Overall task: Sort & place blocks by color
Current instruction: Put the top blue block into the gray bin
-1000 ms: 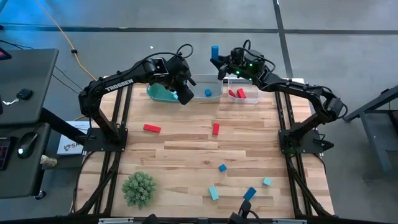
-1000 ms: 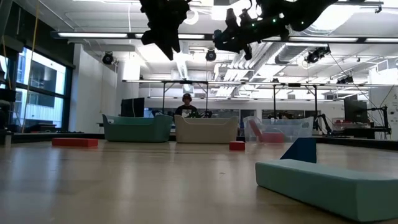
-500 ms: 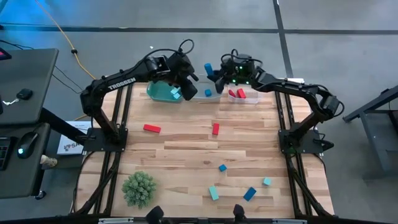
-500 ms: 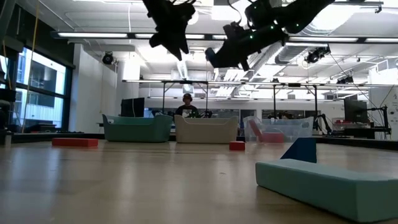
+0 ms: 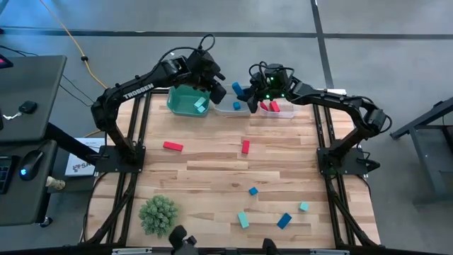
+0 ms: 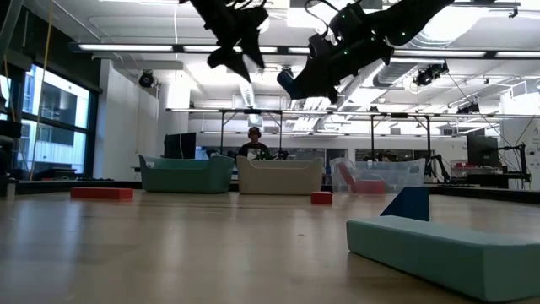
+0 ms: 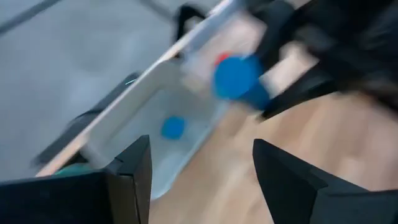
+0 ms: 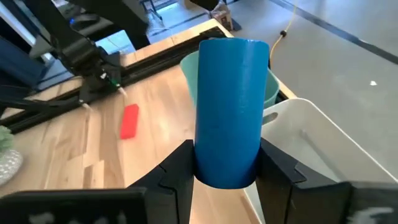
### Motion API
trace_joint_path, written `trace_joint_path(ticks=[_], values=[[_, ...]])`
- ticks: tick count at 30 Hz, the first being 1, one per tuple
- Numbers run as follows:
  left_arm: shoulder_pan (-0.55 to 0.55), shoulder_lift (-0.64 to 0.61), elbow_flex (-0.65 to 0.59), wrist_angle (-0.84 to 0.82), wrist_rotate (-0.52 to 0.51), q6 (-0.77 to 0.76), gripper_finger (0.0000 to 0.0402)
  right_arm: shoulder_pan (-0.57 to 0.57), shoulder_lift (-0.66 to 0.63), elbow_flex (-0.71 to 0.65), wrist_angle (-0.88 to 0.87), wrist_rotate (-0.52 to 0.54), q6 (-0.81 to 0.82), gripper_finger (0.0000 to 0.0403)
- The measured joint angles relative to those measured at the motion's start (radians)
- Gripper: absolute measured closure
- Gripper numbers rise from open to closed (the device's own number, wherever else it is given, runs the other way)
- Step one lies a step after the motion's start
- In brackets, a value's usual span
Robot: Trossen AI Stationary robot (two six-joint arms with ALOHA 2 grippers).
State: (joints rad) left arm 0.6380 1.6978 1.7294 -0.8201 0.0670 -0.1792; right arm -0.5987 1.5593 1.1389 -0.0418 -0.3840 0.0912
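Note:
My right gripper (image 5: 245, 93) is shut on a blue round block (image 5: 237, 88) above the white middle bin (image 5: 228, 110), which holds a small blue block (image 5: 236, 105). My left gripper (image 5: 217, 90) hangs open and empty (image 7: 202, 162) above the gap between that bin and the teal bin (image 5: 182, 103), where a teal block (image 5: 200, 106) lies. The clear right bin (image 5: 282, 113) holds red blocks (image 5: 269, 107). On the table lie red blocks (image 5: 173, 146) (image 5: 245, 146), blue blocks (image 5: 253, 190) (image 5: 284, 220) and teal blocks (image 5: 243, 219) (image 5: 304, 207). My right gripper pinches the blue block near its end (image 8: 227, 158) between its two fingers (image 8: 177, 171), one on each opposite side. The rest of the block sticks out past the fingertips. The fingers slant in from the table's right, tipped somewhat down. The block is lifted clear, above the bins.
A green spiky plant ball (image 5: 158, 214) sits near the front left corner. The three bins stand in a row along the far edge. Bare wood lies between the bins and the loose blocks. A person (image 6: 253, 145) sits far behind the table.
My right gripper has come down and tipped forward, bringing the blue block from upright behind the bins to a slant over the middle bin. My left gripper has moved toward the far right. The teal block seen at its fingertips now lies in the teal bin.

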Motion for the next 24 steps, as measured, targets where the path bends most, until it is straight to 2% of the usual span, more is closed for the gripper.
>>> trace_joint_path(ticks=[3, 5, 12, 16, 24], values=[[0.006, 0.0, 0.0, 0.063, 0.128, -0.001, 0.0199, -0.001, 0.0, 0.0, 0.022, -0.011, 0.023, 0.0291], [0.005, 0.0, 0.0, 0.099, 0.173, -0.001, 0.0201, -0.001, 0.0, 0.0, 0.045, -0.012, 0.044, 0.0291], [0.014, 0.0, 0.0, 0.134, 0.175, -0.001, 0.02, -0.016, -0.031, 0.0, 0.155, 0.006, 0.126, 0.0291], [0.027, 0.0, 0.0, 0.18, 0.177, -0.022, 0.0201, -0.017, -0.057, 0.001, 0.207, -0.021, 0.142, 0.0291], [0.031, -0.001, 0.0, 0.318, 0.27, -0.078, 0.0201, 0.0, -0.061, 0.001, 0.207, -0.027, 0.137, 0.0291]])
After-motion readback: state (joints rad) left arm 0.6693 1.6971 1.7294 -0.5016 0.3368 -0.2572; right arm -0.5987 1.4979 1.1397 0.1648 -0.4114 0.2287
